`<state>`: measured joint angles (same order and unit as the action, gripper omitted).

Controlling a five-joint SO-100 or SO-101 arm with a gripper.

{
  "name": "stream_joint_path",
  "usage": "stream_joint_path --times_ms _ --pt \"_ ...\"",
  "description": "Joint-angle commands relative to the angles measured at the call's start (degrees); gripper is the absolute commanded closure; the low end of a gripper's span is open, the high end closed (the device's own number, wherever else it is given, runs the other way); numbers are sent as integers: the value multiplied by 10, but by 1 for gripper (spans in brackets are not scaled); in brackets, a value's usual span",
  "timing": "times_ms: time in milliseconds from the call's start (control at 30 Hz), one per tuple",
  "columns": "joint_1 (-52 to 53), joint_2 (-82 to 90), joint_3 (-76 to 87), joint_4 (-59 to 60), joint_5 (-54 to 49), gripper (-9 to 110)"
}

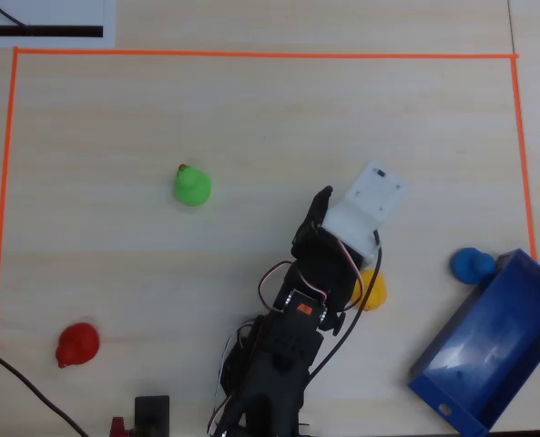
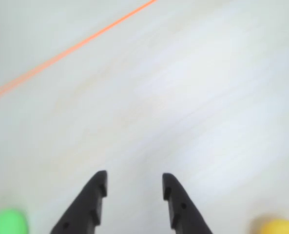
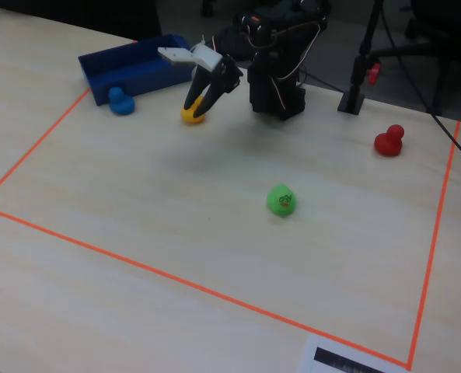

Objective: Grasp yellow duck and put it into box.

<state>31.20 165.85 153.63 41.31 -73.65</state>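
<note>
Because the work area is bounded by the orange tape line (image 1: 251,55) on the pale wooden table (image 1: 251,118), start by locating everything inside that frame. In the overhead view, the box (image 1: 488,350) sits at the lower right corner, tilted, with nothing visible inside it. The arm (image 1: 288,355) rises from the bottom centre and reaches up and to the right.

Note the gripper (image 2: 133,187): in the wrist view its two dark fingers stand moderately apart with bare table between them, so you hold nothing at this point. The wrist view is blurred, so read it with caution.

Locate the yellow duck (image 1: 372,291) in the overhead view: it rests on the table just beside the arm, partly hidden by it, between the arm and the box. In the wrist view the yellow duck (image 2: 279,226) shows only at the lower right corner, outside the fingers and well off their centre line. You therefore need to swing the gripper toward that side and lower it before closing.

Ignore the green duck (image 1: 192,187), the red duck (image 1: 76,345) and the blue duck (image 1: 472,264), which touches or nearly touches the box's upper wall.
</note>
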Motion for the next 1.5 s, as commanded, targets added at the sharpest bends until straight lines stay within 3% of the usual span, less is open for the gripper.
stream_joint_path --times_ms 0,100,200,567,833,1067,1467 --pt "58 -101 -171 83 18 82" --pt "114 -161 -273 185 33 66" --pt "163 -198 -337 265 -11 61" --pt "299 -290 -332 308 -50 62" --pt "357 -338 -287 299 -45 60" --pt "391 -330 -195 210 -82 56" --pt "405 -349 -118 162 -130 54"
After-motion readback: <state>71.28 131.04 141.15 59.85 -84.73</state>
